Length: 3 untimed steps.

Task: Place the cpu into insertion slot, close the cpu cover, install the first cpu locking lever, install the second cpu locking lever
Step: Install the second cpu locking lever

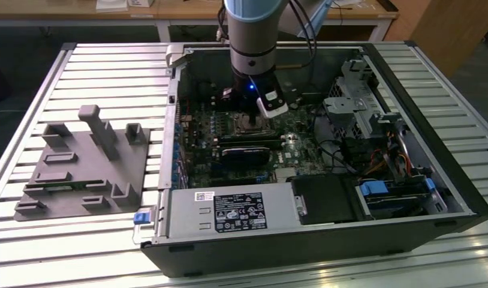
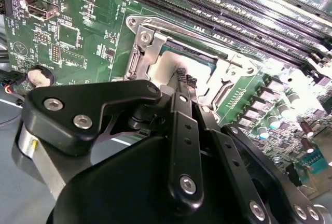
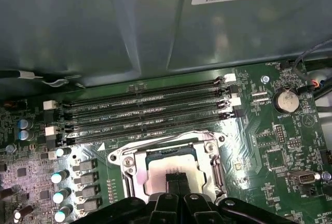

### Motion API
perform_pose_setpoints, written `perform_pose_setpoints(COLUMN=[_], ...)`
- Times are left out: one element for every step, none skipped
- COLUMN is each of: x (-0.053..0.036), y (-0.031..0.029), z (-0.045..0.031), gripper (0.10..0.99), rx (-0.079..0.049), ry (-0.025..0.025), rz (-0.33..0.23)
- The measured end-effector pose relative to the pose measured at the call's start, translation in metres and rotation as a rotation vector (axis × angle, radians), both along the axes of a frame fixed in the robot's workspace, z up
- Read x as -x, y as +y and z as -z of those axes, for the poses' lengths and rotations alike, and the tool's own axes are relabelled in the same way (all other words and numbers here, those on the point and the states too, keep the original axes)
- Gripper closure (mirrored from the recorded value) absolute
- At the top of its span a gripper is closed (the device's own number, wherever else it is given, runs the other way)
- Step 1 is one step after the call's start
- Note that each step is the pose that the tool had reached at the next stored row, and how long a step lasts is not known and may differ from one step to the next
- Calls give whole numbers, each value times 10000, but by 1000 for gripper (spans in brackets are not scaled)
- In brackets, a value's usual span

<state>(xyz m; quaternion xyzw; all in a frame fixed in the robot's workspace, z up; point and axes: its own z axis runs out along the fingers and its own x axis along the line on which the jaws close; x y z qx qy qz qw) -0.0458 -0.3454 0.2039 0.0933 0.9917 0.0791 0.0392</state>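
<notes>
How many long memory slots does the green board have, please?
More than 4 memory slots, parallel, with 4 between the case wall and the insertion slot: one nearest the wall, a second, a third, one nearest the socket. Some seem partly hidden.

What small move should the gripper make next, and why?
Probably lower straight down a little: the gripper hangs right over the slot, where the pale cpu covers only part of the dark centre, so it seems not fully seated.

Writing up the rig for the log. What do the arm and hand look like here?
Arm: pale grey-blue cylindrical tube with silver and black wrist sections, a small blue light on the wrist, and dark cables running alongside. A white boxy module is mounted at the wrist. Hand: matte black linkage plates with silver screw heads, narrowing to slim black fingers.
</notes>
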Motion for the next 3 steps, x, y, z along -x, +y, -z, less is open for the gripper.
perform_pose_setpoints(x=[0, 0, 0], y=[1, 1, 1], z=[0, 0, 0], gripper=[980, 980, 980], rx=[0, 0, 0], ry=[0, 0, 0], rz=[0, 0, 1])
